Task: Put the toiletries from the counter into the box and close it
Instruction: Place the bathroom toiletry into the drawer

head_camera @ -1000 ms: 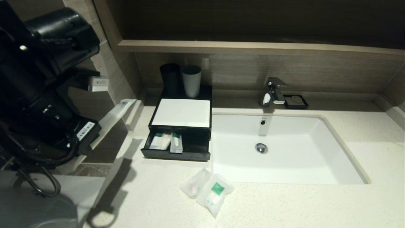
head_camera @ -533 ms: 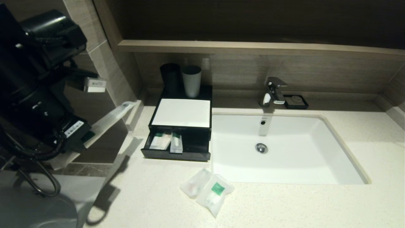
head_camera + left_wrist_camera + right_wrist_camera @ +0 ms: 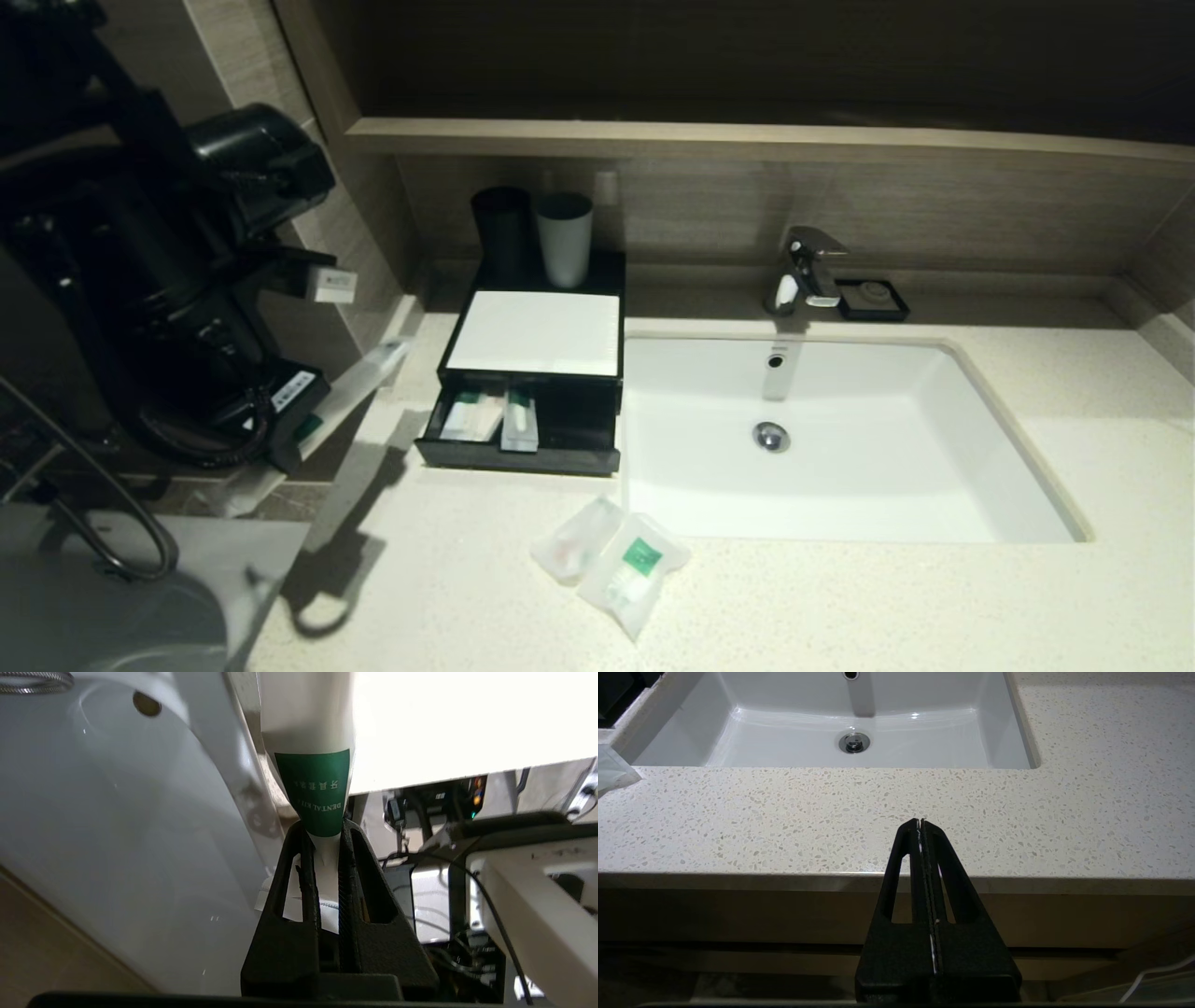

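Toothbrush pack [image 3: 306, 756] clamped at its labelled end in our left pincer [image 3: 322, 842], held left of the open box [image 3: 523, 439], long axis pointing toward its drawer. Right pincer [image 3: 920, 823] clenched empty, parked below desk [image 3: 784, 812] edge.

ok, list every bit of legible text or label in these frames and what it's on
"DENTAL KIT", partly cut off, with a row of Chinese characters I can't make out: green label of the toothbrush pack pinched in the left gripper.
Green label on the squarish sachet on the counter: too small to read.
Green-marked packs in the box drawer: unreadable.
White stickers on the left arm: unreadable.
Right gripper, parked at the counter's front edge: no text.
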Available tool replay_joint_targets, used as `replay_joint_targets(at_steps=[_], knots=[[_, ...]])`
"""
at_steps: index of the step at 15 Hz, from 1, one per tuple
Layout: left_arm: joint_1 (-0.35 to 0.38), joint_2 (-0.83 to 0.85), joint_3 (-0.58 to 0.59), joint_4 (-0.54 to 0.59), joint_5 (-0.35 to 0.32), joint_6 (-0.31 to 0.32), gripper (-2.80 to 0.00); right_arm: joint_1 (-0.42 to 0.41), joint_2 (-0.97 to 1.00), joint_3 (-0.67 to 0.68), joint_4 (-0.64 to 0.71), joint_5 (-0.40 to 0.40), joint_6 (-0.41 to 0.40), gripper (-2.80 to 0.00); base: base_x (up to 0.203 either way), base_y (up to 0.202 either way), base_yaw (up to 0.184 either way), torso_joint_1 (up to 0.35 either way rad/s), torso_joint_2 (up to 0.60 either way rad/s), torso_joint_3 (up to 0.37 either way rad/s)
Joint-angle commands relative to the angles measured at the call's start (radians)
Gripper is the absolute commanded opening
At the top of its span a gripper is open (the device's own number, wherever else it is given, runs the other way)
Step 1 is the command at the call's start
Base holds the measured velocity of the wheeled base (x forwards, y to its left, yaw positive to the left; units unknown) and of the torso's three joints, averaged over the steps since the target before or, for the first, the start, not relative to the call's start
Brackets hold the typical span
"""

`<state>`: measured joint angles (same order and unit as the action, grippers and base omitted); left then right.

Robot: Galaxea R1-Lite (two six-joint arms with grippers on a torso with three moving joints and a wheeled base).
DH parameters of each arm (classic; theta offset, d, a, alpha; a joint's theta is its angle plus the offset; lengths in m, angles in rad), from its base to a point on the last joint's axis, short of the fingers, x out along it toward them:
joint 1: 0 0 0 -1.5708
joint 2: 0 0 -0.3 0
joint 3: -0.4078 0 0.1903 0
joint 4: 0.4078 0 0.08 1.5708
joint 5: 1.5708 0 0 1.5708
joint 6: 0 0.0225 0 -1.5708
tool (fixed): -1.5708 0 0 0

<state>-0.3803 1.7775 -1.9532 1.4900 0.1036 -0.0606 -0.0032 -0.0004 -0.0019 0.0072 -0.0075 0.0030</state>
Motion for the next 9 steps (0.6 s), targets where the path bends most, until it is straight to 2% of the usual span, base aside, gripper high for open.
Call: replay_joint_targets(at_steps=[1, 9], knots=[[-0.028, 0.038, 0.002, 0.015, 0.005, -0.002, -2.80, 0.000, 0.000, -0.001, 0.000, 0.000, 0.000, -2.80, 0.000, 0.000, 0.000, 0.000, 0.00, 0.000], [-0.094, 0.101, 0.001, 0.034, 0.007, 0.003, -2.80, 0.000, 0.000, -0.001, 0.000, 0.000, 0.000, -2.80, 0.000, 0.000, 0.000, 0.000, 0.00, 0.000]])
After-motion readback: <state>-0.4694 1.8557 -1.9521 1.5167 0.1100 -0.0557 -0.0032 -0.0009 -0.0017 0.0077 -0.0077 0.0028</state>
